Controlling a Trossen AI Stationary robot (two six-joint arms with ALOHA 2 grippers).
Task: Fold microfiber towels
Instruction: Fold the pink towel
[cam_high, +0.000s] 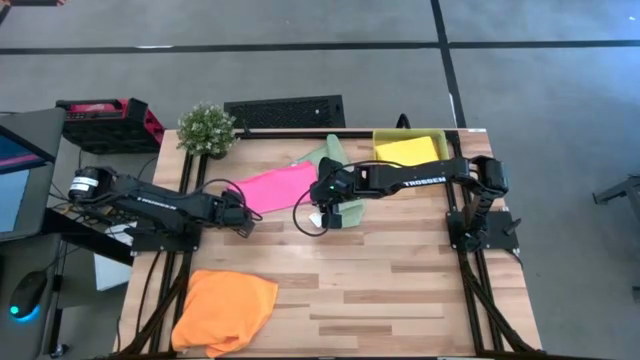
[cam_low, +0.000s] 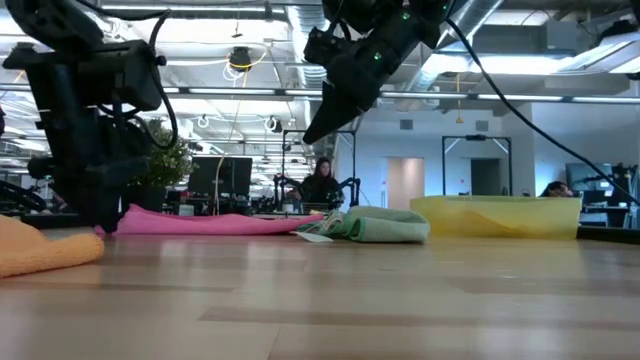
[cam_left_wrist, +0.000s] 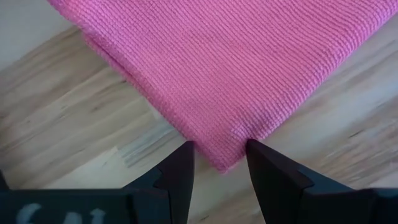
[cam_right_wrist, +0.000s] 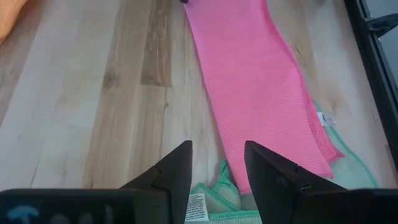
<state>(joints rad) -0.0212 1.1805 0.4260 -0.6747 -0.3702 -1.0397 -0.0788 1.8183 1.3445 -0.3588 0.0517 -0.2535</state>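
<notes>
Four towels show on the table, and we place everything from the pink towel, which lies flat and folded near the middle of the back half. Our left gripper is low at the pink towel's near left corner; in the left wrist view that corner sits between the two fingers, which stand apart with the cloth not pinched, so we hold nothing there. Our right gripper hangs above the green towel just off the pink towel's right end, raised well clear of the table in the low view; its fingers are spread and empty, looking down on the pink towel and a white label.

Just right of the pink towel, and touching it, the green towel lies bunched, partly under the pink edge in the right wrist view. Farther right of the pink towel is the tray, with the yellow towel lying in it. Well in front of the pink towel, toward the near left corner of the table, the orange towel lies crumpled. Behind the pink towel's left end stands a potted plant. In the low view a person sits far behind the pink towel in the room
</notes>
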